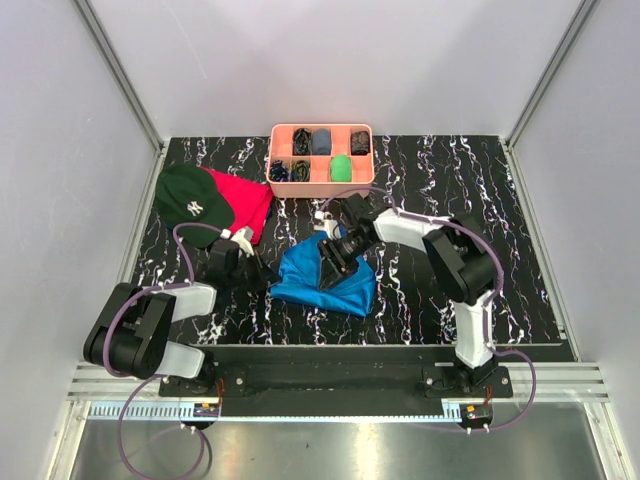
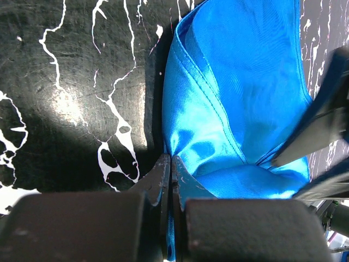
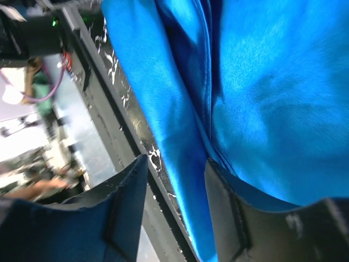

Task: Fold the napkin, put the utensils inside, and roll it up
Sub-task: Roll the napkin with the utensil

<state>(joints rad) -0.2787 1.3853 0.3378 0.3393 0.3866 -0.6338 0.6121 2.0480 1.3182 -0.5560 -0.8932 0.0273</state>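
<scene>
- Left gripper (image 2: pixel 170 164) fills the bottom of its wrist view. Its jaws are pressed together, with the napkin's (image 2: pixel 240 98) left edge pinched between them.
- Right gripper (image 3: pixel 175 164) has its jaws apart. A blue hem runs down between its fingers (image 3: pixel 120 207), and nothing looks clamped.
- From above, the napkin lies bunched and creased at the middle of the black, white-veined table (image 1: pixel 450 180), toward the near edge.
- Its long axis runs roughly from 9 o'clock to 4 o'clock. The left gripper sits at the 9 o'clock end and the right gripper on top, near the 12 o'clock side.
- The right arm reaches in from 2 o'clock and covers part of the cloth's upper fold.
- A red cloth (image 1: pixel 250 200) lies at 11 o'clock from the napkin, near it but apart.
- A dark green cap (image 1: pixel 190 195) with a white logo rests on the red cloth's left part, at 10 o'clock.
- A pink tray (image 1: pixel 322 128) stands at 12 o'clock by the far edge, well apart and split into compartments.
- Several compartments hold dark bundles, one a grey-blue piece and one a green piece. What they are cannot be told.
</scene>
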